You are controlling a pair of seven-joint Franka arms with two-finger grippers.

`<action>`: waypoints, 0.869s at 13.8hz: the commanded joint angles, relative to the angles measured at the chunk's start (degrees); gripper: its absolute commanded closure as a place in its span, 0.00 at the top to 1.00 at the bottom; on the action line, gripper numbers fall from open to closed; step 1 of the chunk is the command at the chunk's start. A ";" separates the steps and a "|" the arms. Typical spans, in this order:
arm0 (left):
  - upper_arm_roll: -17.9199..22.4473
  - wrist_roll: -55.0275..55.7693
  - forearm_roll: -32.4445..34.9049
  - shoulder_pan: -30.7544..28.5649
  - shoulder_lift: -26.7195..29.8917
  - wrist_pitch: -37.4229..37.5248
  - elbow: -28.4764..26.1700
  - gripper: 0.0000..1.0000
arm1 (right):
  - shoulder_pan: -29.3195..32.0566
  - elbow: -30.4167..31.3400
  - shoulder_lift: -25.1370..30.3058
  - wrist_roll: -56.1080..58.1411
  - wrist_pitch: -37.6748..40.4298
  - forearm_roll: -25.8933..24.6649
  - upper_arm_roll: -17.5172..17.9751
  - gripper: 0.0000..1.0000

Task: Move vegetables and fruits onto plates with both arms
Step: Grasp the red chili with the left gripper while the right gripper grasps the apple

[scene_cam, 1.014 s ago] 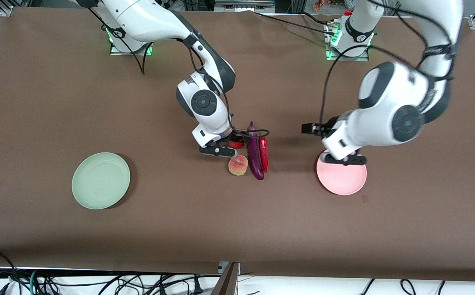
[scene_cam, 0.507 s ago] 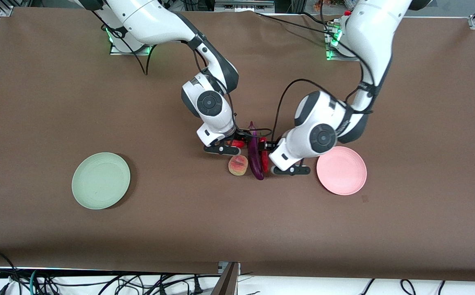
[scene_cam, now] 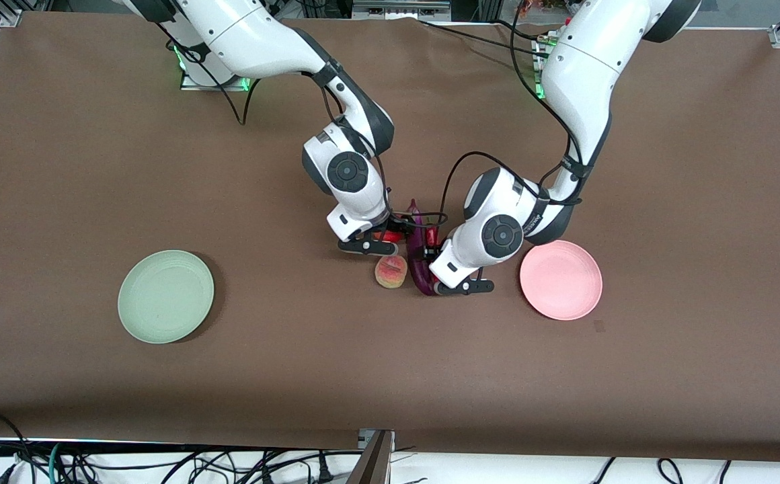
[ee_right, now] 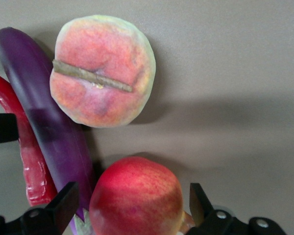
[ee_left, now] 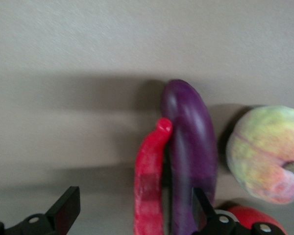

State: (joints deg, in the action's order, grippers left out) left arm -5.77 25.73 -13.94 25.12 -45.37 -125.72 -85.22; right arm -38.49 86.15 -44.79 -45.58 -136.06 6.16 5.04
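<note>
Right end effector (ee_right: pixel 132 210) open astride red fruit (ee_right: pixel 137 198); peach (ee_right: pixel 103 71), eggplant (ee_right: pixel 44 122), chili (ee_right: pixel 27 156) adjacent

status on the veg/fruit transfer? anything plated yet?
Done: nothing; the green plate and pink plate are both bare.
In hand: the right gripper is open around the red fruit; the left gripper is open straddling the chili and eggplant.
Left: all four pieces, the peach included, still lie clustered mid-table.
</note>
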 commanded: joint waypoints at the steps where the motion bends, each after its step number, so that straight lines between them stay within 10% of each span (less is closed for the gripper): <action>1: 0.41 1.25 1.37 0.72 -1.29 0.48 0.93 0.99 | -0.62 -0.55 -0.99 -0.03 -2.37 -0.09 -0.47 1.00; 8: 0.41 2.74 1.55 1.78 -2.26 -1.02 -0.39 0.60 | -1.15 -0.46 -1.08 0.14 -2.20 -0.09 -0.47 0.87; 12: 0.41 2.74 1.55 2.48 -2.26 -2.86 -1.53 0.45 | -0.62 -0.55 -0.82 0.93 -1.84 -0.01 -0.47 0.34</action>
State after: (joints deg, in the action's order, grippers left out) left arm -5.69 27.55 -13.38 26.35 -47.70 -126.26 -85.48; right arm -38.96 86.03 -45.51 -45.39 -137.88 6.12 4.84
